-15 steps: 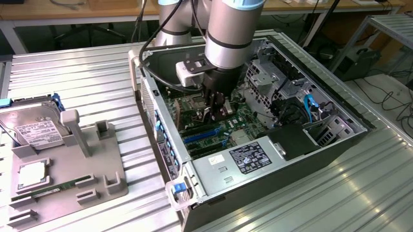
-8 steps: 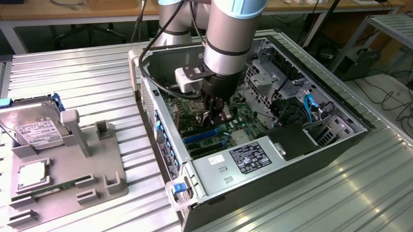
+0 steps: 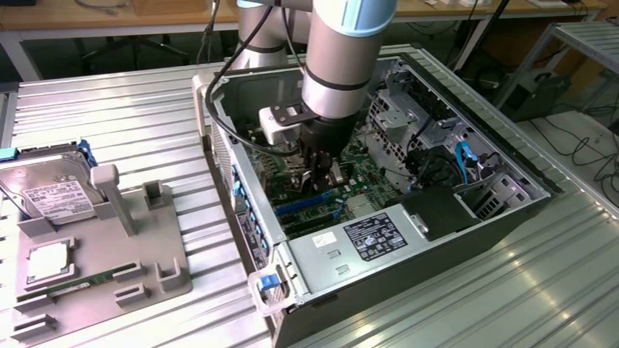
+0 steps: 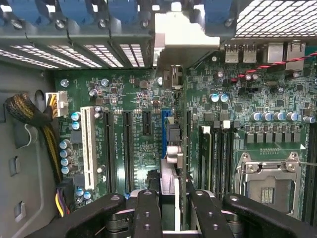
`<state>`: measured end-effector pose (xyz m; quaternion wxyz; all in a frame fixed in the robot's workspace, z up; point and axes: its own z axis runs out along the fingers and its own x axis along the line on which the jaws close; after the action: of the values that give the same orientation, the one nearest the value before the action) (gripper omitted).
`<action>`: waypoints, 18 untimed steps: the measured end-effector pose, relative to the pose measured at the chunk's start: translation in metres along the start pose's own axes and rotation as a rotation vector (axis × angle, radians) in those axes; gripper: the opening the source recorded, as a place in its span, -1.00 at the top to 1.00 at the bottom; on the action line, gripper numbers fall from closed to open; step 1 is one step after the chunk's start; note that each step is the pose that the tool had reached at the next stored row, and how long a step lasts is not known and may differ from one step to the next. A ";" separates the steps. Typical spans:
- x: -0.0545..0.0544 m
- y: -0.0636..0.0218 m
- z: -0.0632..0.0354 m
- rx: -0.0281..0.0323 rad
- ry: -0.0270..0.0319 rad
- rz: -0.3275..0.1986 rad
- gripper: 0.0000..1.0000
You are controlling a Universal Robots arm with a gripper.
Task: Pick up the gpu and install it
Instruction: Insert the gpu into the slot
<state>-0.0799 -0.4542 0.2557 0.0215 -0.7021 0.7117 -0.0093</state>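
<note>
My gripper [image 3: 324, 172] is down inside the open computer case [image 3: 242, 217], shut on the gpu [image 3: 335, 176]. The wrist view looks along the gpu [image 4: 184, 129] edge-on: a thin dark card running from between my black fingers [image 4: 148, 213] towards its pale metal bracket [image 4: 185, 37] at the case's rear slot openings. The card stands upright over the green motherboard [image 4: 133, 99], right beside the blue expansion slot [image 4: 164, 131]. I cannot tell whether its lower edge touches the slot.
Black slots and a white slot [image 4: 88, 148] lie beside the blue one, with the processor socket [image 4: 270, 183] on the other side. The power supply [image 3: 372, 235] fills the case's near end. On a grey holder at the exterior view's left sit a hard drive [image 3: 53, 192] and a memory stick [image 3: 82, 284].
</note>
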 end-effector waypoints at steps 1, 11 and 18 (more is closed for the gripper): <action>0.000 0.0003 0.0000 0.0037 0.0000 0.000 0.44; 0.004 0.0026 0.0011 0.0081 -0.0004 0.000 0.44; 0.005 0.0049 0.0033 0.0081 -0.0003 0.000 0.44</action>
<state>-0.0847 -0.4596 0.2521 0.0244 -0.7021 0.7116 -0.0121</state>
